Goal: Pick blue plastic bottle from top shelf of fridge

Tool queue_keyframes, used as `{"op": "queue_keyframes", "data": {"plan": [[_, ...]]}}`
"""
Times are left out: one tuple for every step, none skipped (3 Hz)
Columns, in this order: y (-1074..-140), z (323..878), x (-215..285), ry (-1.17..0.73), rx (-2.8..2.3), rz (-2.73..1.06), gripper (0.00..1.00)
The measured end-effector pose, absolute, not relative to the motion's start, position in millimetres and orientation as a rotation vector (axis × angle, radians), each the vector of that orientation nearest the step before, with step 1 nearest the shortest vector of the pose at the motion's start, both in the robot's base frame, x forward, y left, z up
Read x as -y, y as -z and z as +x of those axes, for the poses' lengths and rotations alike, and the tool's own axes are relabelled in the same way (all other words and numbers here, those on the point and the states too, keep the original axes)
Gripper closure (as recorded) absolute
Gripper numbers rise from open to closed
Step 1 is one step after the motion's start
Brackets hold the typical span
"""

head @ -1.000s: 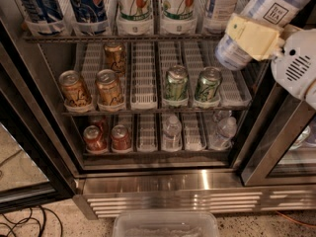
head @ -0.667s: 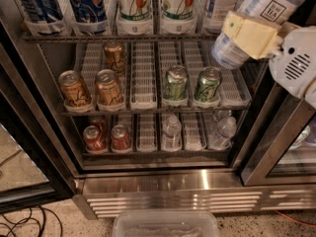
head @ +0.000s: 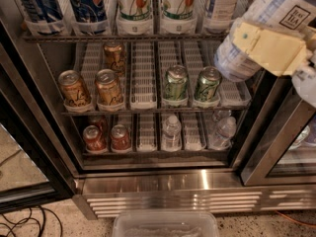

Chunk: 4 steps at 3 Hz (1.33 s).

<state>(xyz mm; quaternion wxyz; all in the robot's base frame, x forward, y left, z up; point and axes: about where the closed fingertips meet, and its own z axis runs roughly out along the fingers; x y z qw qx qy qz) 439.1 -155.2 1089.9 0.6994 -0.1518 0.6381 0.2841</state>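
1. The blue plastic bottle (head: 285, 5) is up at the right of the view, tilted. Its rounded lower end points down and left, and its upper part runs out past the top edge.
2. My gripper (head: 262, 46) is at that same upper right spot. Its jaws are clamped on the bottle, with one pale yellow pad lying flat across the bottle just below the label.
3. The bottle's lower end sits lower than the steel front rail of the top shelf (head: 123, 36), in front of the open fridge (head: 197, 180) at its right side. It does not stand in any lane.
4. Along the top shelf, left to right, stand two dark blue bottles (head: 89, 4), two green-and-white bottles (head: 136, 4) and one more pale-labelled bottle (head: 220, 3).
5. On the rack below are three gold cans (head: 108, 85) at the left and two green cans (head: 176, 83) further right.
6. The lowest rack holds two red cans (head: 120, 137) and small clear water bottles (head: 171, 130).
7. Under the fridge's louvred base, a clear plastic bin (head: 165, 225) sits on the floor, with dark cables (head: 24, 226) off to the left.
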Motion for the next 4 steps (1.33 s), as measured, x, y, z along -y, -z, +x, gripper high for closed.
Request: {"op": "queue_keyframes", "data": {"plan": [[-1087, 405, 135, -0.76, -1.411, -0.441, 1.0], [-1079, 369, 104, -0.93, -1.39, -0.526, 1.0], [-1063, 344, 75, -1.079, -1.38, -0.578, 1.0], [-1030, 325, 49, -1.158, -1.437, -0.645, 1.0]]}}
